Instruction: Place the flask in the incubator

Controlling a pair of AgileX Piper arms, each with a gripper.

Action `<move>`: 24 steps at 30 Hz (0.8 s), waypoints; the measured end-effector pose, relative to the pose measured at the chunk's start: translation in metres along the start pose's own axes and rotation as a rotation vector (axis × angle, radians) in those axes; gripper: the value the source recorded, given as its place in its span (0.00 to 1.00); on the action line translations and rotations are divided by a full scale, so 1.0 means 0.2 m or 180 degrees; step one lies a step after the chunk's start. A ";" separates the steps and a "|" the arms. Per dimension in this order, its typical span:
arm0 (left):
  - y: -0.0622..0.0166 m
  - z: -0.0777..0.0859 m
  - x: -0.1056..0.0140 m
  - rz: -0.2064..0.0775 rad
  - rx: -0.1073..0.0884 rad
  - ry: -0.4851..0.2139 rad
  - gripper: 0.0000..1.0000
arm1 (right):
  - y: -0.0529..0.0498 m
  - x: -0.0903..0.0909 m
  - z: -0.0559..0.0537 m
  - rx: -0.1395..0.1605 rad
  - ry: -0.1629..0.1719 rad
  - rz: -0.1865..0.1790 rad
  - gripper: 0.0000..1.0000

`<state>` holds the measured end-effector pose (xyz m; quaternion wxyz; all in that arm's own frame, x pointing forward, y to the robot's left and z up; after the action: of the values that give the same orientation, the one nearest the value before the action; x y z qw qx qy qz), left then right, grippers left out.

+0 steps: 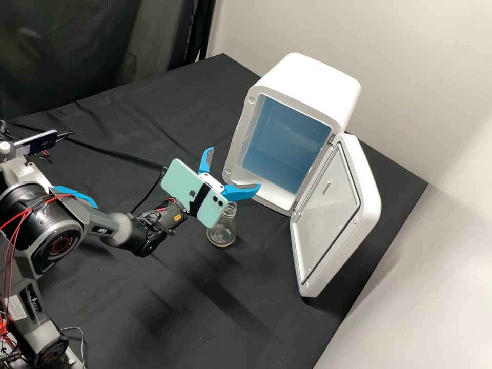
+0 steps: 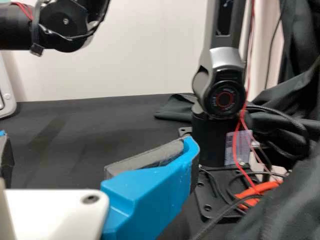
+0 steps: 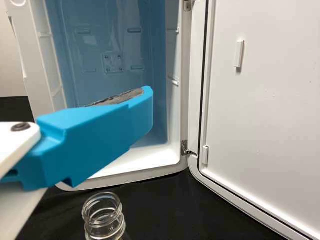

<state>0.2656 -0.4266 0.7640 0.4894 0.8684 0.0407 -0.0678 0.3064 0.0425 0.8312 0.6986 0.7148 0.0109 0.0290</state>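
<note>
A clear glass flask (image 1: 222, 229) stands upright on the black bench, just in front of the white incubator (image 1: 307, 87). The incubator's door (image 1: 333, 215) hangs wide open to the right, baring a blue interior (image 1: 287, 146). My right gripper (image 1: 228, 175) hovers open just above the flask's neck, with nothing between its blue fingers. In the right wrist view the flask's mouth (image 3: 103, 214) sits below one blue finger (image 3: 95, 132), with the incubator's cavity (image 3: 115, 60) straight beyond. My left gripper (image 2: 97, 150) stays open and empty at the far left, beside the other arm's base (image 2: 220, 100).
A mint-green phone (image 1: 195, 192) is strapped to the right arm's wrist. A blue finger (image 1: 77, 195) of the left gripper peeks out behind the right arm's shoulder. Cables (image 2: 250, 185) lie around the arm bases. The bench edge (image 1: 369, 271) runs close behind the open door.
</note>
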 end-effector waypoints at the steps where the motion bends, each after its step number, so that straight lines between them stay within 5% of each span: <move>1: -0.002 0.00 0.00 -0.0004 -0.0019 0.0006 1.00 | 0.00 0.00 0.00 0.0000 0.0000 0.0000 1.00; 6: 0.003 -0.05 -0.01 0.0011 -0.0049 0.0115 1.00 | 0.00 0.00 0.00 0.0000 0.0000 0.0000 1.00; 13: 0.016 -0.16 -0.02 0.0052 -0.0195 0.0382 1.00 | 0.00 0.00 0.00 0.0000 0.0000 0.0000 1.00; 24: -0.088 -0.42 -0.05 -0.0206 -0.0307 0.0888 1.00 | 0.00 0.00 0.00 0.0000 0.0000 0.0000 1.00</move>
<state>0.2599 -0.3462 0.7934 0.5177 0.8431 0.1395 0.0399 0.3064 0.0425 0.8312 0.6986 0.7148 0.0109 0.0290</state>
